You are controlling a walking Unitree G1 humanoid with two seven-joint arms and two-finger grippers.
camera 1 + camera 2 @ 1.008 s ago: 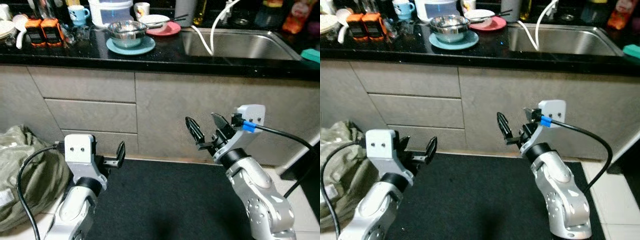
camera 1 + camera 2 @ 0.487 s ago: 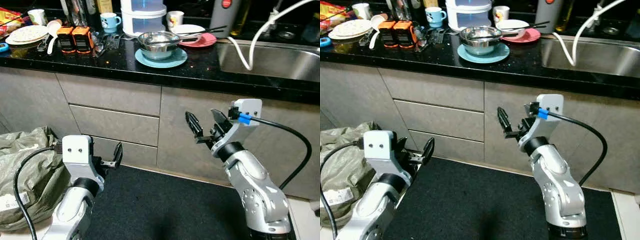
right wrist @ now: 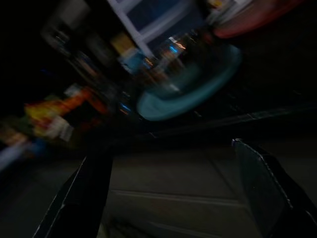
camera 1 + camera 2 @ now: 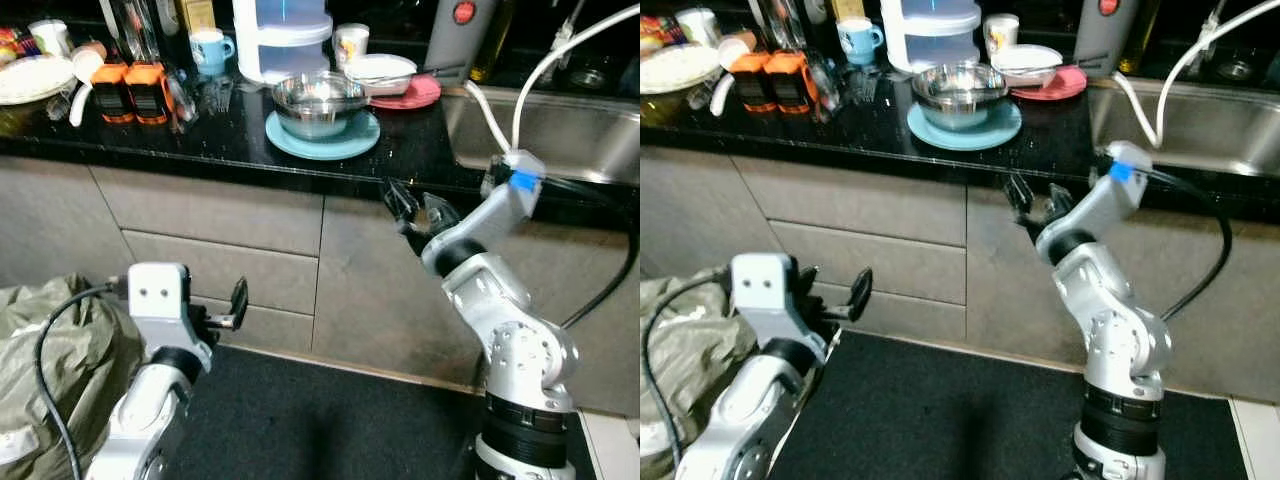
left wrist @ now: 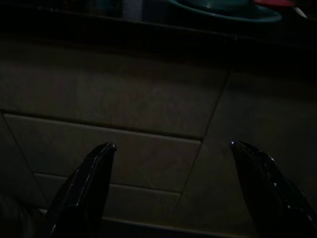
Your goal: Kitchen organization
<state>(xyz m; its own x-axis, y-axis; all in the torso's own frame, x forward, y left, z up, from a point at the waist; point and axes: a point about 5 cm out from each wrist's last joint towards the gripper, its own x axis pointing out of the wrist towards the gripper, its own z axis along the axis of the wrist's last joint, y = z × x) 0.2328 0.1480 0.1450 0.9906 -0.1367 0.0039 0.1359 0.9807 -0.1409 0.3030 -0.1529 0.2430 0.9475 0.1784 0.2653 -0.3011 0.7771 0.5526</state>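
Two dishes stacked at the counter's front: steel bowl [image 4: 320,102] sitting on teal plate [image 4: 322,136], on black counter [image 4: 200,150]. At the bowl's 2 o'clock, pink plate [image 4: 420,92] carrying a white dish [image 4: 380,68] with chopsticks [image 4: 425,73] laid across. At 12 o'clock, white stacked container [image 4: 282,38]; at 11 o'clock, blue mug [image 4: 210,48]. At 9 o'clock, two orange-topped jars [image 4: 132,90] side by side, with a white plate [image 4: 35,80] beyond them at the far edge. At 3 o'clock, steel sink [image 4: 545,130] with a white hose [image 4: 500,105] curving into it.

Right gripper [image 4: 412,208] raised just under the counter's front edge, at the teal plate's 5 o'clock, fingers spread apart and holding nothing; teal plate [image 3: 190,96] blurred ahead of it in the right wrist view.

Left gripper [image 5: 173,188] low, near grey drawer fronts [image 4: 210,240], fingers wide apart, empty. Green bag [image 4: 45,350] on the floor at that arm's 9 o'clock; dark mat [image 4: 330,420] below the cabinets.
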